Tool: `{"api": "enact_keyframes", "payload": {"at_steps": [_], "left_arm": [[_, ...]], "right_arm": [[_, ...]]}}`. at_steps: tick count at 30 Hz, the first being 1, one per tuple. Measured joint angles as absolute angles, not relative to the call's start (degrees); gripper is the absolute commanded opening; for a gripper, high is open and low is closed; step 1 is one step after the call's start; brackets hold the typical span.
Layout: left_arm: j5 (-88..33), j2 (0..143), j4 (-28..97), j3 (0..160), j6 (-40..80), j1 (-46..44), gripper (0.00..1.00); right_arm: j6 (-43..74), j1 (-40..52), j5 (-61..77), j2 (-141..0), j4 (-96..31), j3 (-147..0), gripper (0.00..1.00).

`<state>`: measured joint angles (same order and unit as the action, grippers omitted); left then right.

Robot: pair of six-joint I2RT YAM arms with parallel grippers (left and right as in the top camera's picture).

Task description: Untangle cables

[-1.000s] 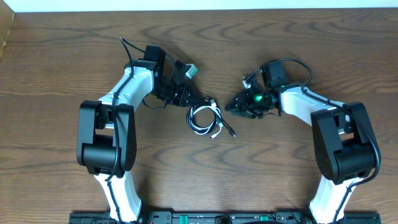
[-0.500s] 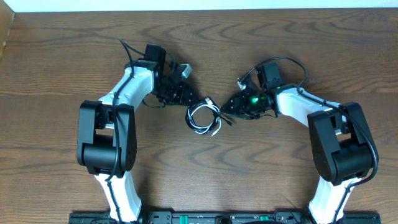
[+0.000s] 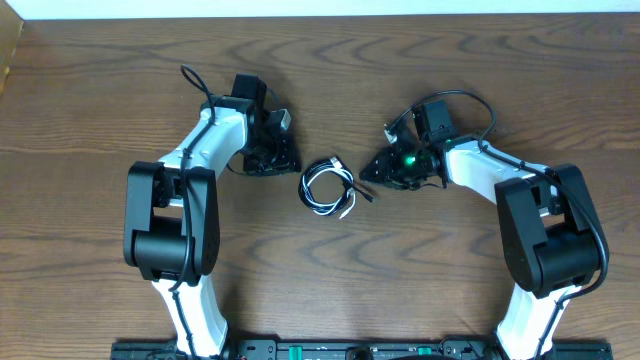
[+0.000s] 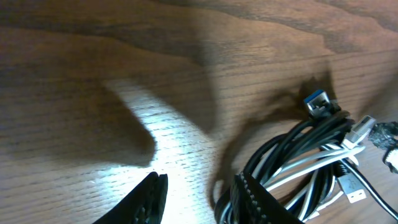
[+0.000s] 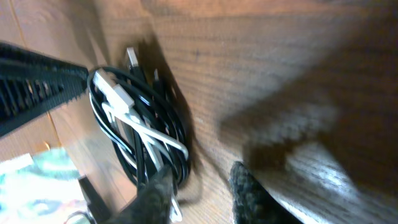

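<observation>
Apparently loose, cables (image 3: 310, 190) lie between both jaws.

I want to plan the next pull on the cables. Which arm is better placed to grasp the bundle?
Probably the right, narrowly. The right gripper has open jaws close beside the cables, next to a loose plug end. The left gripper, also open, stands off at their other side.
</observation>
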<state>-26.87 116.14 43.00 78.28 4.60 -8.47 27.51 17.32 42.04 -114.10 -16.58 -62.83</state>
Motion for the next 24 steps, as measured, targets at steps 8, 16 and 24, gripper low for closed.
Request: {"api": "enact_keyframes", "payload": {"at_steps": [8, 16, 24], "left_arm": [[-28.23, 116.14, 41.39, 78.28, 4.47, -8.47, 0.38], [-32.34, 116.14, 40.21, 78.28, 3.64, -8.47, 0.38], [-32.88, 116.14, 39.16, 77.76, 2.96, -8.47, 0.38]], "right_arm": [[27.42, 17.12, 43.07, -107.31, -12.88, -62.81, 0.33], [28.32, 20.53, 40.42, -99.04, -12.69, -63.55, 0.3], [31.83, 28.93, 30.28, -101.86, -13.54, -63.55, 0.3]]}}
